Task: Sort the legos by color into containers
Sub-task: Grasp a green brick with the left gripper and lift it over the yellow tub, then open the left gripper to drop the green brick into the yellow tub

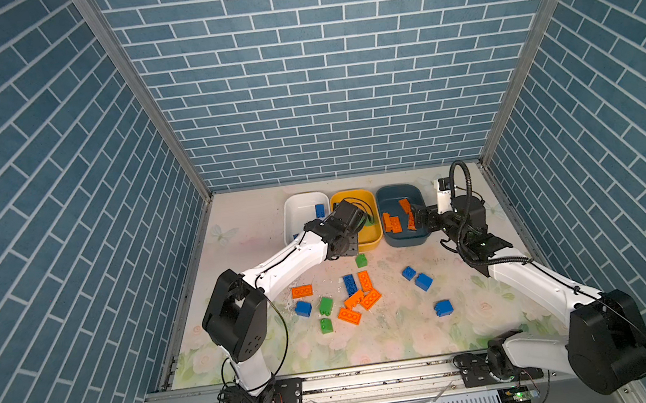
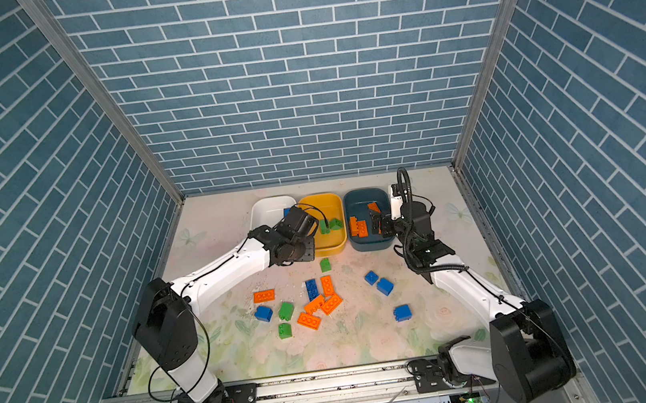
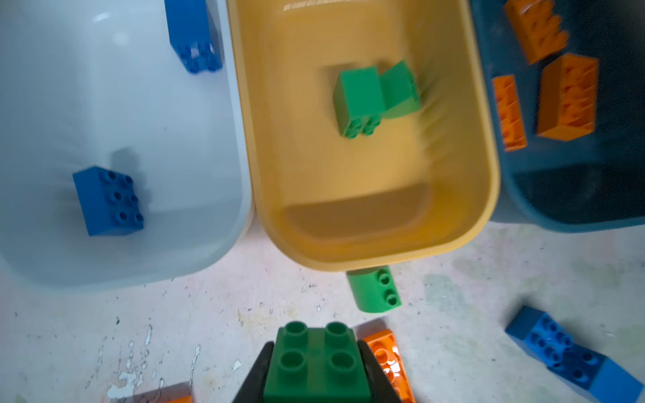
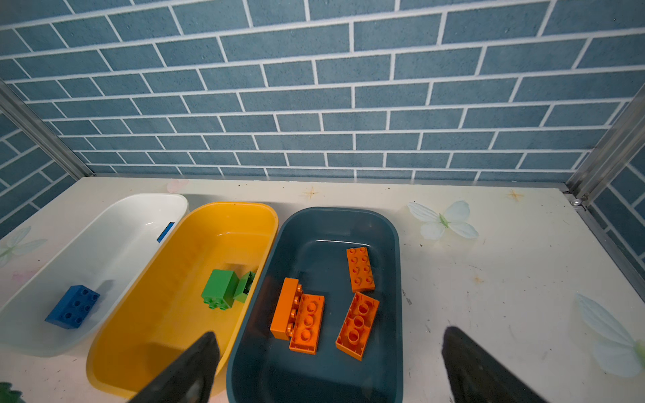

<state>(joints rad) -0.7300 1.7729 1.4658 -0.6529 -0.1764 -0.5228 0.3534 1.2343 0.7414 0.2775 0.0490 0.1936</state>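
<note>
Counter (image 1: 240,221): floral surface carrying the tubs and the bricks.
Containers: white tub (image 4: 153,200), yellow tub (image 4: 241,208) and teal tub (image 4: 349,210), side by side in a row along the counter's far edge.
White tub contents: two blue bricks (image 4: 73,307), well apart.
Yellow tub contents: two green bricks (image 4: 220,288), touching.
Teal tub contents: four orange bricks (image 4: 360,268).
Left claw (image 3: 316,350): narrow, clamped on a green brick (image 3: 316,366) by two opposite sides, studs facing the wrist camera. It is held above the counter, near the yellow tub's near end.
Right claw (image 4: 331,333): spread wide, holding nothing, over the teal tub's near end.
Loose legos (image 1: 356,299): orange, blue and green, scattered mid-counter. One green piece (image 1: 361,260) lies just beside the yellow tub's near end.
</note>
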